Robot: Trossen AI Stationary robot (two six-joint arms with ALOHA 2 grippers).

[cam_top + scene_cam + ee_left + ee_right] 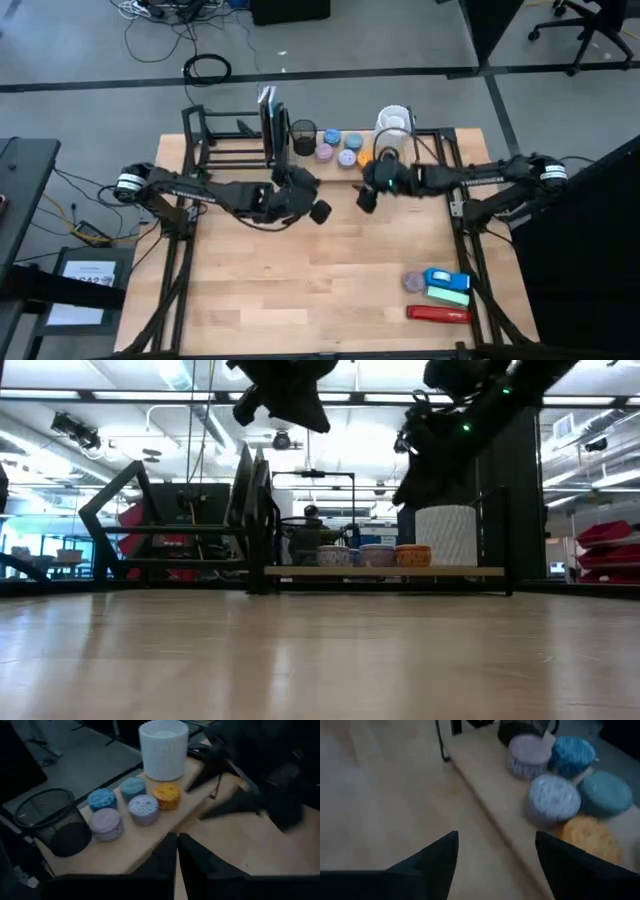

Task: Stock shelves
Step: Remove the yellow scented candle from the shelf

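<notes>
Right claw (495,860) open, above shelves (490,795) front edge.

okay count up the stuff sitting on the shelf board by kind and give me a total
Small round tins: 5, namely lilac, blue, teal, pale speckled, orange
White ribbed cylinder: 1
Black mesh cup: 1
Total on the shelf board: 7

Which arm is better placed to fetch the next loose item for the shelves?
Right, probably. The blue box, green box and red bar lie on its side of the table, and the right gripper is open and empty. The left gripper is shut and farther away.
</notes>
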